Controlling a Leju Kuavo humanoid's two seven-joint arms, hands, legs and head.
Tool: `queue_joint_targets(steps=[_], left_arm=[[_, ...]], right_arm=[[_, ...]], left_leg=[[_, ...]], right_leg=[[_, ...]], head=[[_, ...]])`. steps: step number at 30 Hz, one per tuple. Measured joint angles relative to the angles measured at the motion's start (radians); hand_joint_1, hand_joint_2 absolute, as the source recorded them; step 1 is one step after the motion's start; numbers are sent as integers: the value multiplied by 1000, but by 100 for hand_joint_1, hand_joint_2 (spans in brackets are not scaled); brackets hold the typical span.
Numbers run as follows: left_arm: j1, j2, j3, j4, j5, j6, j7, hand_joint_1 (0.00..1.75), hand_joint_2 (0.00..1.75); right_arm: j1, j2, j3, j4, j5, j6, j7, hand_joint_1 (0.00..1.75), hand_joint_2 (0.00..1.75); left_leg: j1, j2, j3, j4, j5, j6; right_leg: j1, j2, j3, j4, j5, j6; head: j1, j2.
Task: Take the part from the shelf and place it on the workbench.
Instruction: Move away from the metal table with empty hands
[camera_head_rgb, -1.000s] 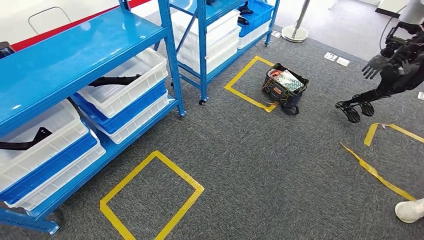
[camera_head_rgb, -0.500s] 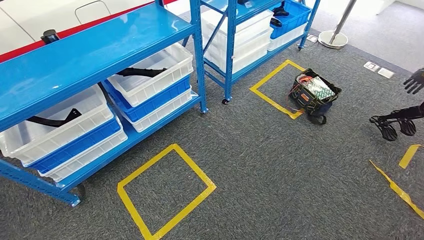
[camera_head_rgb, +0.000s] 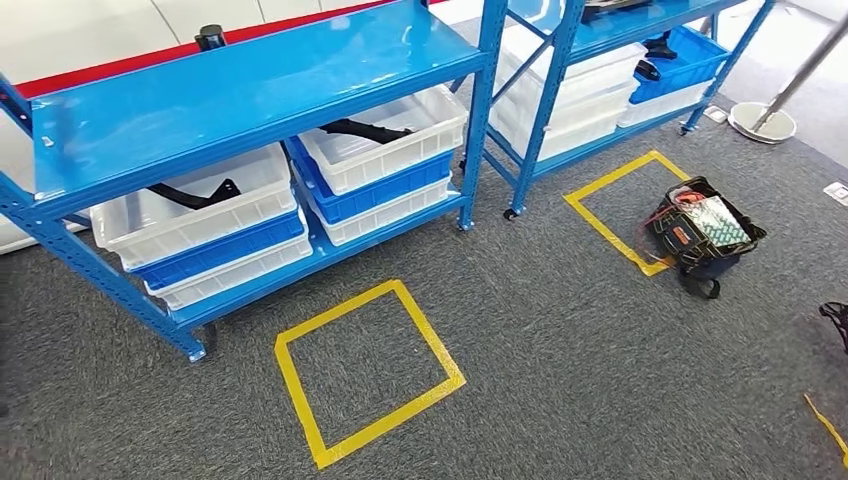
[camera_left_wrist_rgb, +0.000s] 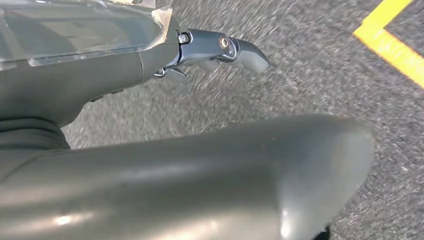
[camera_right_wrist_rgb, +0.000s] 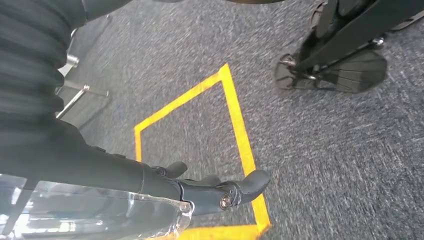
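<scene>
Right now we stand back from the blue shelf (camera_head_rgb: 250, 95), facing it across grey carpet, with a yellow taped square (camera_head_rgb: 365, 370) on the floor between us and the rack. The part (camera_head_rgb: 195, 195) we take to be ours is a dark, bent, bar-like piece lying in the white bin (camera_head_rgb: 200, 215) on the left of the lower level; a second similar dark part (camera_head_rgb: 365, 129) lies in the white bin to its right. Which of the two the task means, we cannot tell.

Our left hand (camera_left_wrist_rgb: 210, 50) hangs beside the body over the carpet, fingers loosely extended, holding nothing. Our right hand (camera_right_wrist_rgb: 215, 189) hangs likewise above a yellow tape line, fingers apart and free.

We judge the part to be rigid and fairly light, probably moulded plastic or thin metal, so it should not flex or sag when lifted. Its smooth dark surface may be somewhat slippery. The long straight run near the middle looks the best place to grip, since the raised end by the bin wall would tip it. The upper shelf overhangs the bins closely, so reaching in will need a low, flat approach. The workbench lies somewhere beyond these pictures.
</scene>
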Motion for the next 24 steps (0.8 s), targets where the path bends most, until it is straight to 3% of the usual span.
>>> queue_joint_targets(steps=[2, 3, 5, 7, 9, 11, 13, 14, 15, 16, 18, 20, 22, 23, 24], left_arm=[[0, -1, 0, 0, 0, 0, 0, 0, 0], [0, 0, 0, 0, 0, 0, 0, 0, 0], [1, 1, 0, 0, 1, 0, 0, 0, 0], [5, 2, 0, 0, 3, 2, -1, 0, 0], [9, 3, 0, 1, 6, 4, -1, 0, 0], [9, 2, 0, 1, 8, 5, -4, 0, 0], [8, 1, 0, 1, 9, 6, -6, 0, 0], [10, 1, 0, 1, 9, 6, -6, 0, 0], [11, 1, 0, 1, 9, 6, -6, 0, 0], [12, 1, 0, 1, 9, 6, -6, 0, 0], [9, 2, 0, 1, 9, 6, -7, 0, 0], [4, 3, 0, 1, 9, 6, -7, 0, 0], [4, 3, 0, 1, 9, 6, -8, 0, 0], [6, 2, 0, 1, 9, 6, -8, 0, 0], [7, 2, 0, 2, 9, 7, -8, 0, 0]], right_arm=[[1, -1, 0, 0, 0, 0, 0, 0, 175], [0, -1, 0, 0, 0, 0, -1, 0, 175], [-3, 0, 0, 0, 1, 0, -1, 0, 175], [-6, 1, 1, 0, 1, 0, -2, 0, 175], [-6, 1, 1, 0, 3, 0, -2, 0, 175], [-4, 1, 2, 0, 4, 1, -2, 0, 175], [-1, 1, 2, 0, 4, 3, -1, 0, 175], [0, 0, 2, 0, 3, 3, -1, 0, 175], [0, 1, 2, 0, 2, 3, -1, 0, 175], [-1, 1, 2, 0, 2, 3, -1, 0, 175], [-2, 2, 2, 0, 1, 3, -1, 0, 175], [-3, 4, 2, 0, 1, 2, -2, 0, 175], [-6, 5, 2, 0, 1, 1, -2, 0, 175], [-7, 5, 2, 0, 1, 0, -2, 0, 175], [-7, 5, 2, 0, 1, 0, -2, 0, 175]], left_leg=[[6, -29, -2, 7, -1, -12], [6, -40, -5, 11, -2, -20], [5, -56, -12, 15, -2, -34], [8, -65, -16, 14, 2, -43], [8, -27, -35, 52, -25, -49], [5, 30, -88, 165, -93, -54], [6, 49, -143, 283, -143, -55], [5, 51, -150, 301, -143, -53], [4, 54, -136, 280, -124, -48], [2, 64, -104, 225, -94, -40], [-10, 112, -29, 94, -44, -20], [-23, 143, 2, 32, -34, -8], [-28, 123, 2, 21, -32, -5], [-25, 110, 5, 13, -26, -2], [-21, 98, 9, 5, -19, 1]], right_leg=[[-13, 28, 70, -151, 62, 28], [-18, 42, 96, -210, 84, 31], [-18, 55, 113, -253, 96, 18], [-16, 36, 116, -252, 100, -3], [-18, 15, 116, -253, 105, -19], [-14, -9, 112, -253, 106, -30], [-6, -35, 109, -253, 106, -34], [-3, -48, 109, -253, 105, -36], [0, -61, 110, -253, 104, -37], [2, -73, 111, -253, 103, -38], [10, -95, 116, -253, 100, -38], [14, -116, 119, -253, 96, -34], [15, -139, 125, -256, 95, -26], [15, -130, 126, -252, 91, -21], [15, -106, 120, -236, 80, -20]], head=[[1, 0], [2, 0], [4, 0], [2, 0], [-3, 0], [-11, 0], [-14, 0], [-14, 0], [-14, 0], [-14, 0], [-14, 0], [-13, 0], [-13, 0], [-12, 0], [-12, 0]])
